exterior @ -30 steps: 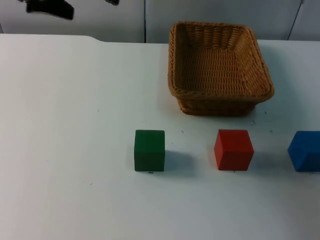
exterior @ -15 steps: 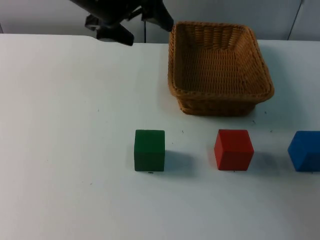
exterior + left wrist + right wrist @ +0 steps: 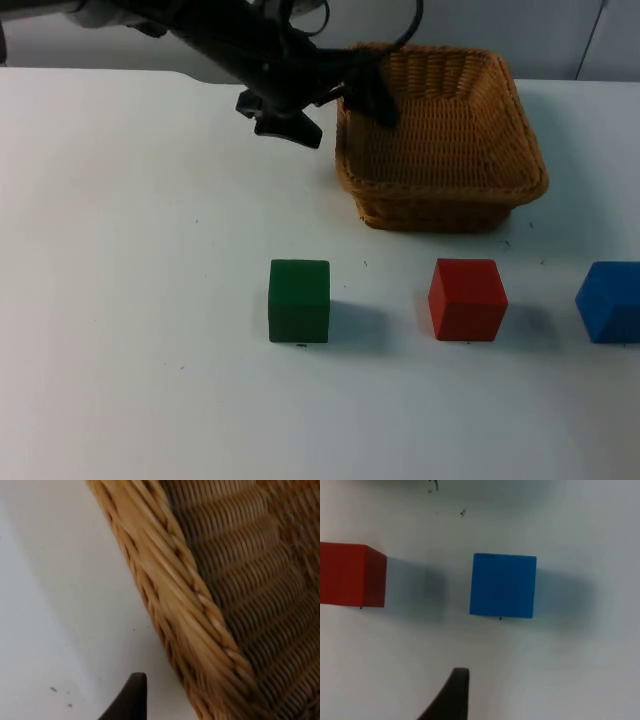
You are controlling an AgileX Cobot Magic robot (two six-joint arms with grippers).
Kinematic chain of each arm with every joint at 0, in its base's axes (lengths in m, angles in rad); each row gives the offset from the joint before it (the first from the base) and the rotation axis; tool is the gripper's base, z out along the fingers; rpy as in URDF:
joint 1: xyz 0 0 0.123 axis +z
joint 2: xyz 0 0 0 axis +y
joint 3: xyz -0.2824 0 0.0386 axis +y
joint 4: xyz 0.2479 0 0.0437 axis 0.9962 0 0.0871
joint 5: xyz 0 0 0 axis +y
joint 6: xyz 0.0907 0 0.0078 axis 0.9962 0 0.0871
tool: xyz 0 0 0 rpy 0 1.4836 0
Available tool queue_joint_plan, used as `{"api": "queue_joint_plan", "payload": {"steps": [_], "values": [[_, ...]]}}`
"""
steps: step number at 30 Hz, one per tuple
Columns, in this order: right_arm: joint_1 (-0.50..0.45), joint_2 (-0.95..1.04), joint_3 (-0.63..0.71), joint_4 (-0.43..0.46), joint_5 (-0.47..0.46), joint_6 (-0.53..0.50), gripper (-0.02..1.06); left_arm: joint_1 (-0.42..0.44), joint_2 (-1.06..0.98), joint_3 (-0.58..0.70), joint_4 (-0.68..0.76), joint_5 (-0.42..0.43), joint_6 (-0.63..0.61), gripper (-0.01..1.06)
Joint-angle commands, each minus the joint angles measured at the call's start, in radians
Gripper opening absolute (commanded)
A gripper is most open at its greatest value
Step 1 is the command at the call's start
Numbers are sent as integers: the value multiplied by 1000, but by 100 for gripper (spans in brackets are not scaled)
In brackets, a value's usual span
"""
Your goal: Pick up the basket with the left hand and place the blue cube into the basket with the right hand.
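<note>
The woven brown basket [image 3: 445,188] stands at the back of the table, right of centre. My left gripper [image 3: 334,112] is open and straddles the basket's left rim, one finger [image 3: 287,127] outside and the other [image 3: 373,100] inside. In the left wrist view the rim [image 3: 170,595] runs close by, with a black fingertip [image 3: 127,702] on its table side. The blue cube [image 3: 610,302] rests at the table's right edge. In the right wrist view the blue cube [image 3: 503,585] lies just ahead of my right gripper [image 3: 456,697], which hovers above the table apart from it.
A red cube [image 3: 467,299] sits left of the blue one, in front of the basket, also seen as the red cube [image 3: 350,575] beside the blue. A green cube [image 3: 299,300] stands farther left. The grey partition wall [image 3: 500,25] closes the back.
The left arm has swept in from the upper left corner, rightward and down, until its open gripper reached the basket's left rim. Basket and cubes have stayed put.
</note>
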Motion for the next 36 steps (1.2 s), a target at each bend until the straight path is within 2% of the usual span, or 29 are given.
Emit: {"api": "queue_joint_plan", "payload": {"steps": [1,9,12,13,14,17,18,22,24,27,28,30,31,36], "values": [[2,0,-8,-5,-12,0,98,-10,5,-13,8,-4,-7,104],[2,0,-8,-5,-12,0,98,-18,14,-13,23,-20,-12,104],[2,0,-8,-5,-12,0,98,-21,14,-13,29,-26,-34,93],[2,0,-8,-5,-12,0,98,-21,14,-13,33,-26,-42,82],[2,0,-8,-5,-12,0,98,-21,14,-13,33,-26,-42,82],[2,0,-8,0,-16,0,98,-33,14,-13,42,-38,-45,60],[2,0,-8,0,-16,0,98,-33,14,-13,42,-38,-45,60],[2,0,-8,0,-18,0,98,-55,14,-13,42,-67,1,37],[2,0,-8,0,-23,0,98,-58,15,-13,42,-78,1,34],[2,0,-8,0,-37,0,98,-66,18,-13,45,-105,-5,16],[2,0,-8,0,-37,0,98,-66,18,-13,45,-105,-5,16],[2,0,-8,0,-44,0,98,-66,18,-13,45,-132,-39,3],[2,0,-8,0,-44,0,98,-66,18,-13,45,-154,-91,0],[2,0,-8,0,-44,0,98,-66,18,-13,45,-191,-194,0]]}}
